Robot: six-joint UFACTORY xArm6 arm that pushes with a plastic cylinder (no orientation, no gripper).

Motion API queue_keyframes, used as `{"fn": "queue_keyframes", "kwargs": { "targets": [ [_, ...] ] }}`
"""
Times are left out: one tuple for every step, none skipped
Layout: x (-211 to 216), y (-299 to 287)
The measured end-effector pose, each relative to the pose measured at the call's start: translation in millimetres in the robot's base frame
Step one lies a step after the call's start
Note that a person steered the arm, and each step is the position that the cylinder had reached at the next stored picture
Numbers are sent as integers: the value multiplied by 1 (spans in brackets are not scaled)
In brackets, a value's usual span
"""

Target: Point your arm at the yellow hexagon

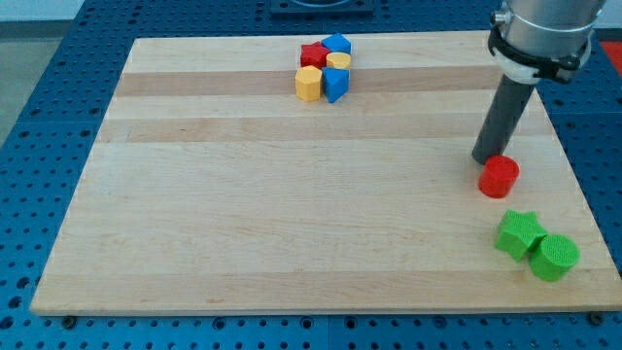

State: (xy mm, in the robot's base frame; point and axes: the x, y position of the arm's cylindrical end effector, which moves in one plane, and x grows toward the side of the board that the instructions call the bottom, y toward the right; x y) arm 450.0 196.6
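Yellow hexagon (308,84) in top cluster, well apart from my tip (483,158), which is beside red cylinder (500,177), arm cropped at top.

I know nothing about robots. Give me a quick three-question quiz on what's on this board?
1. True or false: my tip touches the yellow hexagon.
2. Which block lies nearest my tip: A) red cylinder, B) green star, C) blue block?
3. How many green blocks are there?

Key:
1. False; the hexagon sits in the cluster at the view's top, far from the tip.
2. A.
3. Two: the star and the green cylinder.
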Motion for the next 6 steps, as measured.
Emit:
{"fn": "queue_keyframes", "kwargs": {
  "targets": [
    [17, 1],
    [23, 1],
    [24, 1],
    [32, 1],
    [35, 1],
    [15, -3]
  ]
}}
